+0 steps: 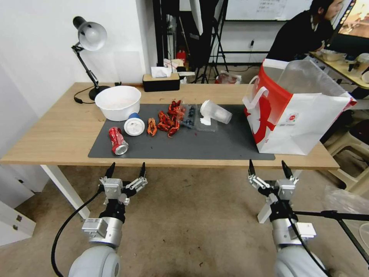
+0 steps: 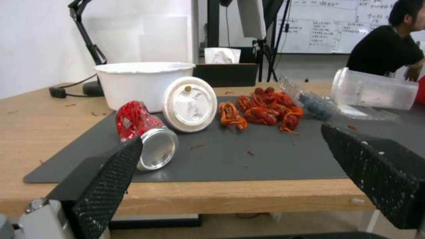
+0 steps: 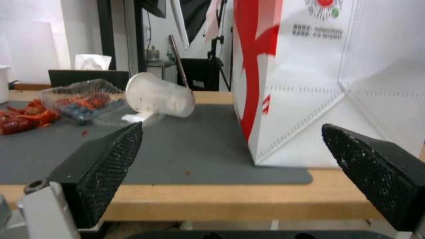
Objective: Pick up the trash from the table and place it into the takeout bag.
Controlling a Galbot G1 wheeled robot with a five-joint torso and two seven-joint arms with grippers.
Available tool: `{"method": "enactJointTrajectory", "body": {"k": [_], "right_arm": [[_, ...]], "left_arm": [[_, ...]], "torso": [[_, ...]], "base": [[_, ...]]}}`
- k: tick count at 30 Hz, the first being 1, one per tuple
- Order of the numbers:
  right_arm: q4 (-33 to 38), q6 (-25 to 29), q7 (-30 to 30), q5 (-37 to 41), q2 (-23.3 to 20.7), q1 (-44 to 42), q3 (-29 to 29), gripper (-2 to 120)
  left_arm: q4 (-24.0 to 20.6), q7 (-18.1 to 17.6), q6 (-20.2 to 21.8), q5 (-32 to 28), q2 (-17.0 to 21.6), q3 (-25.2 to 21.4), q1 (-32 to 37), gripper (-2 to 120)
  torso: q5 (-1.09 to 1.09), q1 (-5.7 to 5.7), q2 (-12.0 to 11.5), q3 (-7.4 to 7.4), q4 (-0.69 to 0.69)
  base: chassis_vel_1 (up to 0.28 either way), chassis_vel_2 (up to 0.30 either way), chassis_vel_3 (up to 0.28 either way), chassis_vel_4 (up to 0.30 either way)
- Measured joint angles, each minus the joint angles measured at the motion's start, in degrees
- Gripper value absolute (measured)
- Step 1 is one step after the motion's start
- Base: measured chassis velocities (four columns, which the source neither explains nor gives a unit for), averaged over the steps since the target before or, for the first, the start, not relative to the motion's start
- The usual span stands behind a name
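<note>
We see both arms held low in front of the near edge of the table (image 1: 57,134), off the tabletop: the left gripper (image 1: 126,170) sits below the left end of the dark grey mat (image 1: 215,146) and the right gripper (image 1: 269,169) below its right end — each with its jaws spread wide and holding nothing. On the mat, the trash lies in a loose row. At the near left is the crushed red soda can (image 1: 117,141) on its side; just beyond it, the white cup with a blue base (image 1: 134,125) is tipped over, its lid facing us. The white bowl (image 1: 117,102) stands upright behind them at the mat's far left corner. Red crayfish shells (image 1: 168,120) are scattered mid-mat, beside a clear plastic tray (image 1: 189,115), and the translucent plastic cup (image 1: 215,112) lies on its side further right. The takeout bag (image 1: 296,115) stands open at the right end of the mat — well apart from the litter.
</note>
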Motion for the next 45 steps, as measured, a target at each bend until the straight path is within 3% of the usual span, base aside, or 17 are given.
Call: {"method": "enactJointTrajectory", "body": {"k": [21,34,45], "right_arm": [[0.08,-1.03,-0.39,0.47,0.67,3.12,-2.03,100],[0.07,-8.78,-0.01,6.57,-2.21,14.78,-5.43,100],[-7.14,-15.78,2.22,14.8,-4.49,33.33,-13.26,100]], "left_arm": [[0.19,-0.01,-0.5,0.03,0.08,-0.03,0.12,100],[0.13,-0.01,-0.62,0.04,0.04,-0.09,0.17,100],[-0.3,0.01,-0.65,0.21,-0.15,-0.21,0.42,100]], "torso": [[0.01,0.01,0.0,0.0,0.0],[0.0,0.01,0.0,0.01,0.0],[0.0,0.02,0.0,0.01,0.01]], "base": [[0.0,0.0,0.0,0.0],[0.0,0.0,0.0,0.0],[0.0,0.0,0.0,0.0]]}}
